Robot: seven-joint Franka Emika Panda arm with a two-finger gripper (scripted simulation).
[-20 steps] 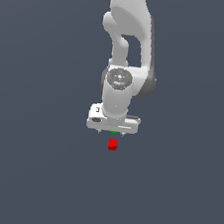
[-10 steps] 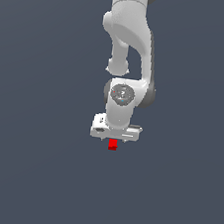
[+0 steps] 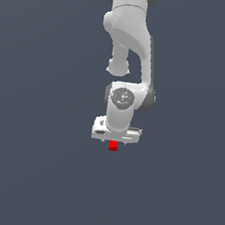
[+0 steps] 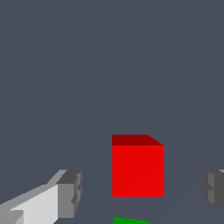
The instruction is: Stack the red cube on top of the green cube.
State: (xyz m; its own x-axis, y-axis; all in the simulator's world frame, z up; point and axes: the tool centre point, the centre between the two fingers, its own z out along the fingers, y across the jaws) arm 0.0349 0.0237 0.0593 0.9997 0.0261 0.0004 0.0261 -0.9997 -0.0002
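Observation:
The red cube (image 4: 138, 168) lies on the grey floor between my two fingertips in the wrist view. Gaps remain on both sides, so neither finger (image 4: 70, 192) touches it. My gripper (image 4: 142, 192) is open. A sliver of the green cube (image 4: 131, 220) shows at the frame's edge, just below the red cube. In the exterior view the white gripper (image 3: 115, 137) hangs low directly over the red cube (image 3: 112, 145), whose lower part peeks out beneath the hand. The green cube is hidden there behind the gripper.
A plain dark grey floor (image 3: 36, 175) stretches all around the cubes. The white arm (image 3: 127, 51) rises straight above the gripper.
The arm has come down over the red cube. The green cube, seen just behind the red one a second ago, is now covered by the gripper in the exterior view.

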